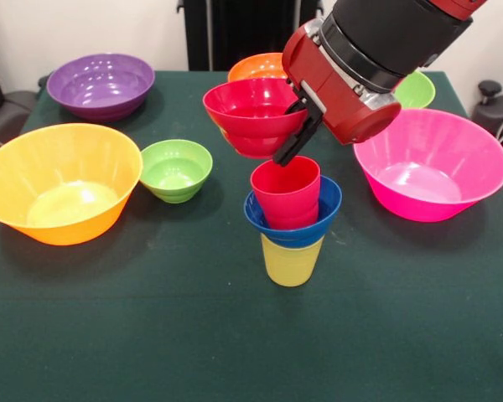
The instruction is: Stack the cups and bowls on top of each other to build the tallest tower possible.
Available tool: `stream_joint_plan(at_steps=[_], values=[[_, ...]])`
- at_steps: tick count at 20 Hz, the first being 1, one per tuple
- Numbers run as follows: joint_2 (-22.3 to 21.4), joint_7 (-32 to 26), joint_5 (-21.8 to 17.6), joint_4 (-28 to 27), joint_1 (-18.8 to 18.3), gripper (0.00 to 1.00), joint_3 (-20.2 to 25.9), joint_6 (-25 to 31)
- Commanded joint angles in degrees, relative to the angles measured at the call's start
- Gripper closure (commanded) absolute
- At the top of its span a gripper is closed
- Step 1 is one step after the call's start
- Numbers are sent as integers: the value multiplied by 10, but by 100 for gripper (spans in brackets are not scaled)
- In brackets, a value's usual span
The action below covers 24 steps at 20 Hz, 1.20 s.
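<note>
The tower stands at the table's middle: a yellow cup (292, 261), a small blue bowl (318, 219) resting in its mouth, and a red cup (285, 191) upright inside the blue bowl. My gripper (290, 141) is shut on the rim of the small red bowl (250, 115). One black finger (295, 138) shows outside the rim; the other is hidden. The red bowl hangs tilted, its mouth facing up, just above and to the upper left of the red cup, apart from it.
A large orange-yellow bowl (60, 180) and a small green bowl (176, 170) sit at the left, and a purple bowl (101, 84) at the far left. A large pink bowl (430, 163) sits right of the tower. Orange (256, 67) and green (419, 88) bowls lie behind the arm.
</note>
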Motion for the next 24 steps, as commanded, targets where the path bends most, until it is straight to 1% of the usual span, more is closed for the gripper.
stream_joint_plan(at_steps=[1,16,24], values=[[32,57,-10,-25,-5,100,85,-16],[40,80,2,-28,1,100,86,-25],[39,88,4,-20,7,100,86,-30]])
